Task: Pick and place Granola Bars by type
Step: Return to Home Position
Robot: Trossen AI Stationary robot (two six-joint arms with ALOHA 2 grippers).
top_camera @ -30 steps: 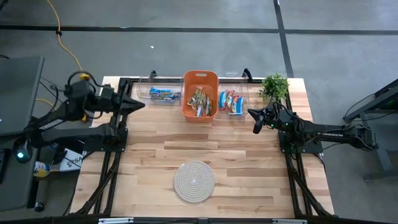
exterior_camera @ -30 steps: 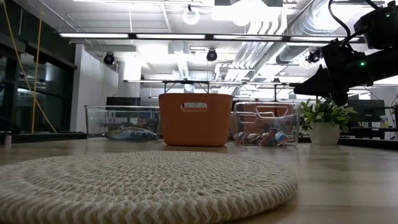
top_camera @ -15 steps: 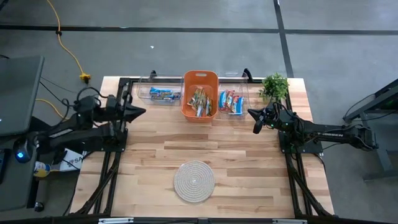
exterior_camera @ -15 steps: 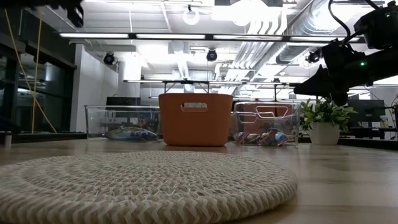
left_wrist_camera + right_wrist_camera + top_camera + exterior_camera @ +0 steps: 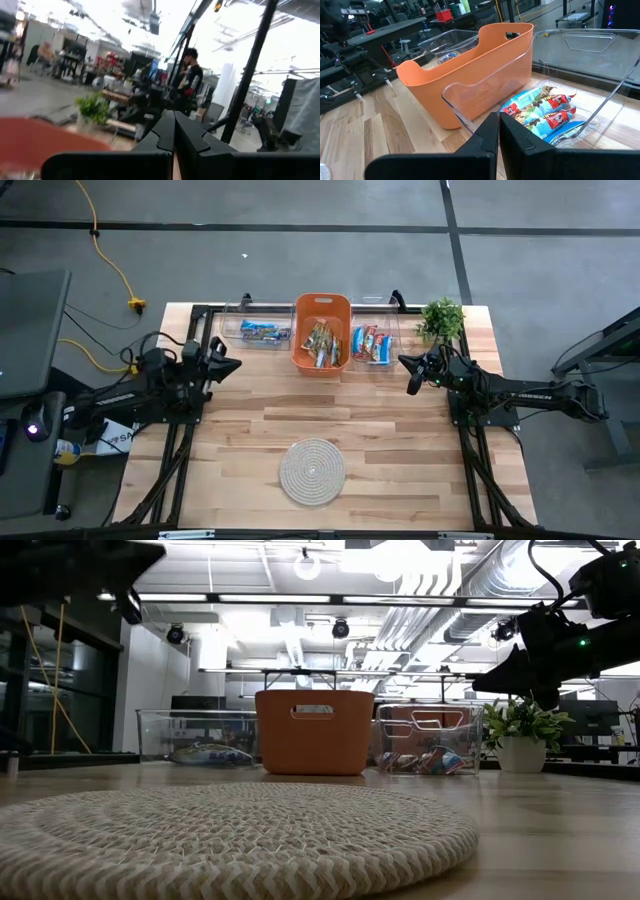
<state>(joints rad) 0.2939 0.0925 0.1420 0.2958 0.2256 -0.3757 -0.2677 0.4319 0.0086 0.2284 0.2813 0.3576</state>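
Inward, level: left tool (image 5: 234, 366), right tool (image 5: 405, 363), closed.

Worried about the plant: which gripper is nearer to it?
Right. The right gripper sits close beside the potted plant; the left gripper is across the table, past the orange bin.

Bright, even light, ceiling strip lights (image 5: 250, 598) glaring in low view, faint shadows

We stand in an open robotics lab, more workshop hall than office.
Overhead we see bare ducts (image 5: 440, 590) and strip lights (image 5: 250, 597); our wooden table (image 5: 380, 440) sits on grey concrete floor (image 5: 300, 260) with a yellow cable (image 5: 133, 303) trailing, and a person (image 5: 191, 75) stands among benches beyond.
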